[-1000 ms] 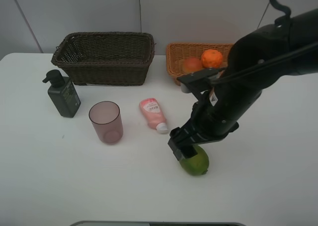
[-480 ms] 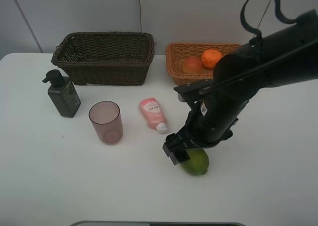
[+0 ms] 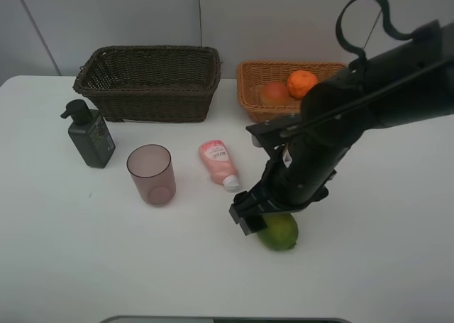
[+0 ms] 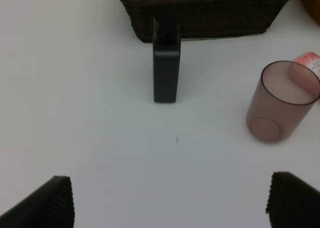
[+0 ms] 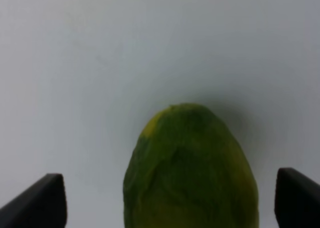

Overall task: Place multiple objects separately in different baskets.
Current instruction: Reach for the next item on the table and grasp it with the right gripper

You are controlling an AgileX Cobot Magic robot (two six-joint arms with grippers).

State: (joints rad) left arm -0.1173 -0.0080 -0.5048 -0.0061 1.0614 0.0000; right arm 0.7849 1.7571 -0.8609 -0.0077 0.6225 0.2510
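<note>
The green bumpy fruit (image 3: pixel 282 233) (image 5: pixel 190 173) lies on the white table. My right gripper (image 3: pixel 257 216) (image 5: pixel 172 200) is open and low over it, with one fingertip on each side of the fruit. The orange (image 3: pixel 303 83) and the peach-like fruit (image 3: pixel 274 92) lie in the light tan basket (image 3: pixel 248 78). The dark brown basket (image 3: pixel 149 57) (image 4: pixel 210 17) looks empty. The pump bottle (image 3: pixel 90 135) (image 4: pixel 166 67), the mauve cup (image 3: pixel 151 174) (image 4: pixel 282 107) and the pink tube (image 3: pixel 219 163) (image 4: pixel 310 62) are on the table. My left gripper (image 4: pixel 172 203) is open and empty.
The white table (image 3: pixel 85 252) runs to a wall behind the baskets. My right arm's black body (image 3: pixel 369 89) reaches over the tan basket's right side. My left arm does not show in the high view.
My right gripper has come down and slightly left over the green fruit. Nothing else has moved.
</note>
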